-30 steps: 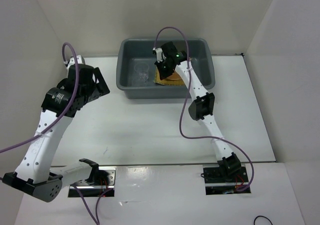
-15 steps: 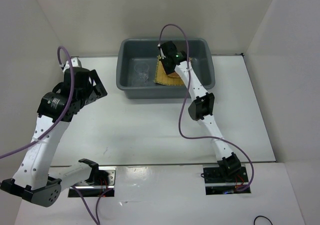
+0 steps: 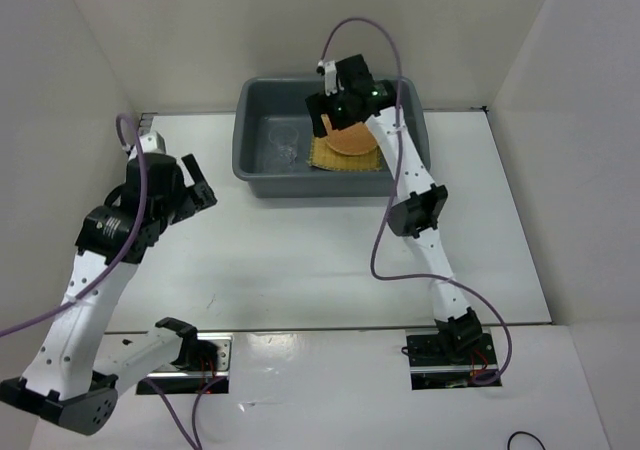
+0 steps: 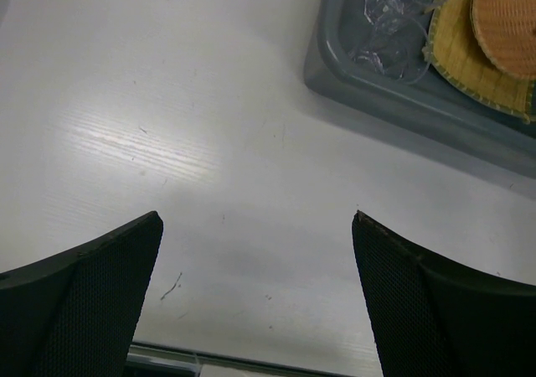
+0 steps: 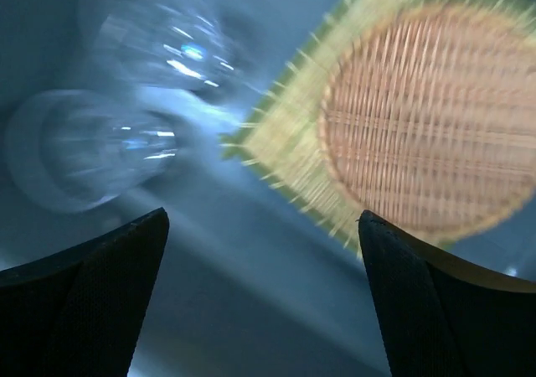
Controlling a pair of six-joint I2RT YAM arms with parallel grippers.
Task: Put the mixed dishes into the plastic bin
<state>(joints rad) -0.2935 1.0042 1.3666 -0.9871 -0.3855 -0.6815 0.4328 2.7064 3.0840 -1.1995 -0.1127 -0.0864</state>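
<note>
Right gripper (image 5: 261, 218): jaws wide, empty, above plastic bin (image 3: 280, 185) (likely a release posture).
Left gripper (image 4: 255, 219): wide, empty, parked over table (image 4: 167, 100).
Orange-brown tray (image 3: 353, 140): flat on mat (image 3: 325, 157), beside glasses (image 3: 283, 142), inside bin.

White table (image 3: 290, 260), matte, faint scuffs, soft patch of glare. Plain white walls (image 3: 200, 30) along left, far and right edges. Even, diffuse light.

No writing or labels are legible anywhere.
</note>
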